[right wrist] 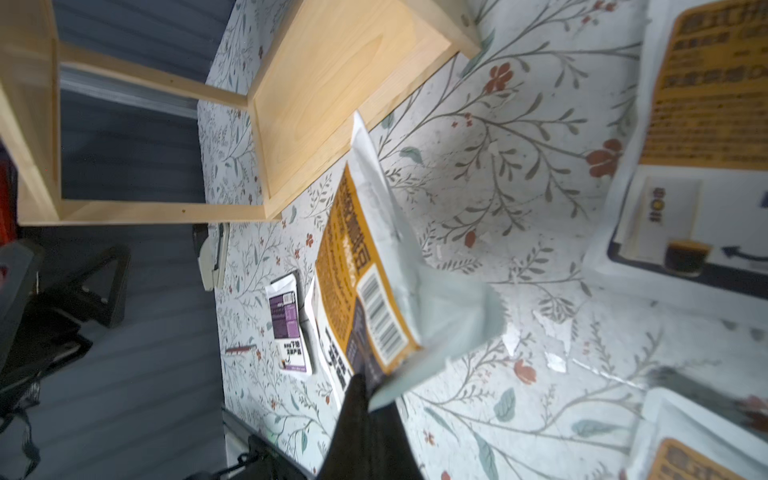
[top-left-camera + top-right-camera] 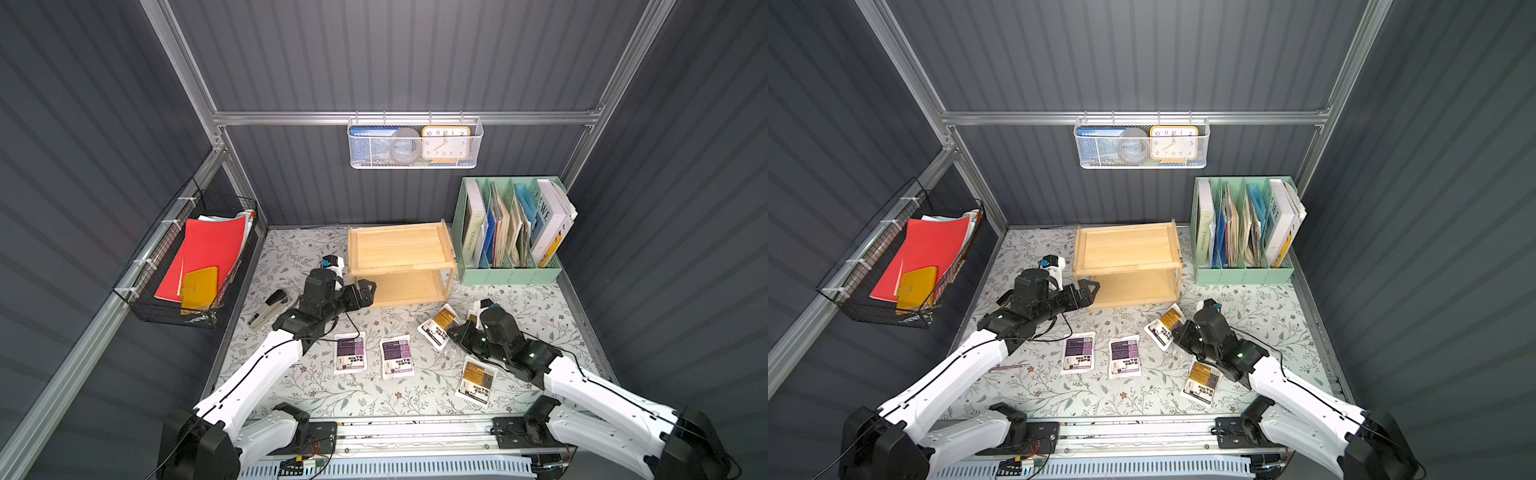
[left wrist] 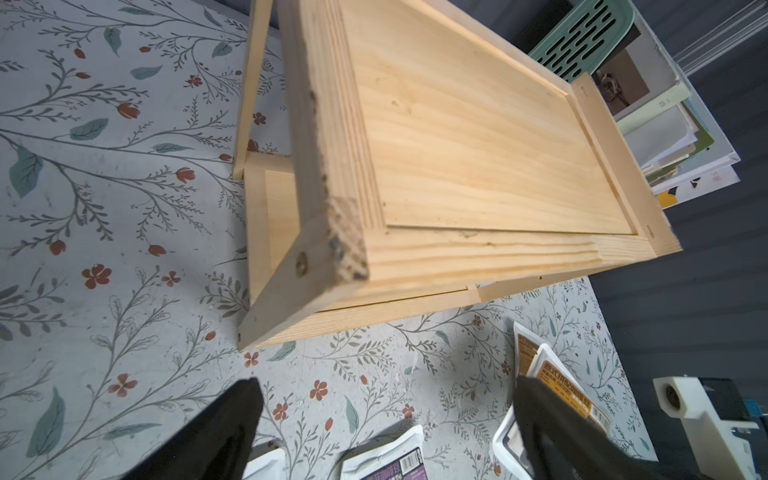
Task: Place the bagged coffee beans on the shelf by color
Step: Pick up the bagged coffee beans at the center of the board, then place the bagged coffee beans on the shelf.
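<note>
Floral paper covered the surface (image 2: 291,386) of a dark-walled cell. In both top views the shelf (image 2: 399,249) stood ahead and to the left of the right hand (image 2: 451,332), both its tiers bare. That hand was clamped on the near end of an orange-labelled pouch (image 2: 436,326). Another orange pouch (image 2: 478,382) lay flat just behind the hand, toward the robot. One purple-labelled pouch (image 2: 1124,356) and its twin (image 2: 1077,353) lay side by side further to the hand's left. The left hand (image 2: 365,286) hovered at the shelf's front-left corner.

From the left wrist, the top tray showed a raised rim and nothing on it. The left hand's fingers (image 3: 224,424) stood wide apart, empty, over bare surface.

From the right wrist, the held pouch was pinched by one corner only, and its body twisted and sagged away from the hand. A third orange pouch (image 1: 702,104) lay flat close beside it.

The step in hand looked to be the lift and carry to the shelf. With so small a corner grip the pouch would likely swing, so a slow, straight rise clear of its neighbour seemed wise. Setting it at one end of a tier would leave room for the other two orange pouches and keep the other tier for purple. Coming in from the shelf's right would keep it clear of the left hand.
</note>
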Action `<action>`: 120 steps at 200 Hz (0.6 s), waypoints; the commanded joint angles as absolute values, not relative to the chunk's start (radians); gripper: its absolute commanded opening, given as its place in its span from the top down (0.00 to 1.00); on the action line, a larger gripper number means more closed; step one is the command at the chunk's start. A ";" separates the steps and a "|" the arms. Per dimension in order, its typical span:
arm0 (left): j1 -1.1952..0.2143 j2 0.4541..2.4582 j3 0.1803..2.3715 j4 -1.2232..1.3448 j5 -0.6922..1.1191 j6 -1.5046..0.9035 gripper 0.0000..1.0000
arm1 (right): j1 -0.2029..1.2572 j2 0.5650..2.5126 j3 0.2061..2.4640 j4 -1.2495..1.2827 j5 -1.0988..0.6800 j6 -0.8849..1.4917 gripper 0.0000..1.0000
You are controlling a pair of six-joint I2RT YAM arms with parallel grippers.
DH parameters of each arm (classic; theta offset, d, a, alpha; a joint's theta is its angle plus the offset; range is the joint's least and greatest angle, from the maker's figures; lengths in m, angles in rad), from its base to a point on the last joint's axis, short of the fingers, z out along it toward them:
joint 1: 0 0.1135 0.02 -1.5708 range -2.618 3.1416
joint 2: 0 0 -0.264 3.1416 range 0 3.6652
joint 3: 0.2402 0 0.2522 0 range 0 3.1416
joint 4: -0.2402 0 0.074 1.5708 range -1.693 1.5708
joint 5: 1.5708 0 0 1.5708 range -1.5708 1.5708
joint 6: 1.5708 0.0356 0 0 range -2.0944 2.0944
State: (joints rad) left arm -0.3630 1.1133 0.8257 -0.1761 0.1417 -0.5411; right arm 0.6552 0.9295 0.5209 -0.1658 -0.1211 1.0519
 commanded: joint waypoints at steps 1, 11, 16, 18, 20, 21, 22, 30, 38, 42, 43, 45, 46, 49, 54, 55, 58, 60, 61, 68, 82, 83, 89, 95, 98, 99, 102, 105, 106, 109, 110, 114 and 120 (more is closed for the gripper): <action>-0.368 1.081 0.889 -0.262 0.184 -0.493 0.00 | 0.651 0.920 0.619 -0.300 -0.266 0.959 1.00; -0.368 1.072 0.915 -0.283 0.188 -0.487 0.00 | 0.651 0.930 0.667 -0.331 -0.313 0.935 1.00; -0.368 1.068 0.928 -0.294 0.188 -0.486 0.00 | 0.652 0.936 0.691 -0.347 -0.329 0.923 1.00; -0.368 1.067 0.934 -0.298 0.188 -0.484 0.00 | 0.651 0.939 0.703 -0.352 -0.335 0.917 1.00; -0.368 1.066 0.941 -0.303 0.187 -0.482 0.00 | 0.650 0.942 0.712 -0.356 -0.342 0.913 1.00; -0.368 1.066 0.944 -0.306 0.187 -0.481 0.00 | 0.650 0.943 0.717 -0.358 -0.344 0.910 1.00; -0.368 1.065 0.946 -0.309 0.187 -0.481 0.00 | 0.650 0.945 0.720 -0.359 -0.347 0.907 1.00; -0.368 1.067 0.974 -0.316 0.189 -0.476 0.00 | 0.651 0.957 0.760 -0.370 -0.368 0.891 1.00; -0.368 1.071 1.002 -0.330 0.186 -0.477 0.00 | 0.652 0.972 0.802 -0.377 -0.380 0.877 1.00; -0.368 1.073 1.016 -0.338 0.179 -0.480 0.00 | 0.650 0.979 0.823 -0.378 -0.385 0.871 1.00; -0.368 1.074 1.021 -0.341 0.177 -0.482 0.00 | 0.651 0.982 0.828 -0.377 -0.386 0.869 1.00; -0.368 1.077 1.029 -0.346 0.175 -0.485 0.00 | 0.651 0.986 0.838 -0.378 -0.387 0.866 1.00; -0.368 1.079 1.032 -0.349 0.173 -0.486 0.00 | 0.651 0.989 0.844 -0.379 -0.387 0.865 1.00; -0.368 1.084 1.045 -0.356 0.169 -0.490 0.00 | 0.651 0.994 0.858 -0.377 -0.386 0.861 1.00; -0.368 1.093 1.066 -0.373 0.159 -0.494 0.00 | 0.650 1.005 0.885 -0.377 -0.385 0.854 1.00; -0.368 1.096 1.071 -0.378 0.156 -0.494 0.00 | 0.650 1.010 0.887 -0.378 -0.384 0.852 1.00; -0.368 1.103 1.084 -0.389 0.150 -0.494 0.00 | 0.651 1.019 0.908 -0.381 -0.384 0.846 1.00; -0.368 1.108 1.095 -0.398 0.145 -0.494 0.00 | 0.651 1.025 0.921 -0.383 -0.384 0.842 1.00; -0.368 1.111 1.100 -0.401 0.144 -0.493 0.00 | 0.650 1.029 0.928 -0.384 -0.384 0.839 1.00; -0.368 1.132 1.137 -0.430 0.127 -0.491 0.00 | 0.649 1.056 0.976 -0.395 -0.388 0.817 1.00; -0.368 1.175 1.209 -0.475 0.077 -0.481 0.00 | 0.649 1.118 1.072 -0.416 -0.400 0.774 1.00; -0.368 1.180 1.213 -0.477 0.074 -0.481 0.00 | 0.650 1.122 1.078 -0.417 -0.400 0.772 1.00; -0.368 1.194 1.242 -0.490 0.055 -0.476 0.00 | 0.649 1.148 1.112 -0.419 -0.404 0.758 1.00; -0.367 1.209 1.264 -0.498 0.034 -0.476 0.00 | 0.648 1.174 1.147 -0.421 -0.408 0.745 1.00; -0.366 1.215 1.275 -0.502 0.021 -0.476 0.00 | 0.647 1.186 1.166 -0.423 -0.408 0.740 1.00; -0.367 1.217 1.277 -0.502 0.017 -0.476 0.00 | 0.647 1.191 1.172 -0.424 -0.408 0.737 1.00; -0.367 1.223 1.287 -0.504 0.006 -0.476 0.00 | 0.645 1.203 1.188 -0.425 -0.409 0.731 1.00; -0.366 1.228 1.294 -0.507 -0.004 -0.476 0.00 | 0.643 1.221 1.206 -0.426 -0.411 0.725 1.00; -0.367 1.229 1.297 -0.506 -0.008 -0.476 0.00 | 0.642 1.231 1.211 -0.426 -0.411 0.723 1.00; -0.367 1.234 1.305 -0.506 -0.018 -0.476 0.00 | 0.641 1.249 1.227 -0.425 -0.414 0.718 1.00; -0.365 1.234 1.307 -0.506 -0.022 -0.477 0.00 | 0.641 1.255 1.232 -0.426 -0.415 0.716 1.00; -0.364 1.240 1.316 -0.505 -0.038 -0.476 0.00 | 0.638 1.274 1.254 -0.428 -0.418 0.707 1.00; -0.364 1.249 1.330 -0.507 -0.062 -0.476 0.00 | 0.633 1.300 1.282 -0.428 -0.422 0.698 1.00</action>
State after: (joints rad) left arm -0.3630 1.2179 1.2774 -0.4377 0.0547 -0.5026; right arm 0.6479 1.2083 1.1862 -0.3965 -0.3916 0.7837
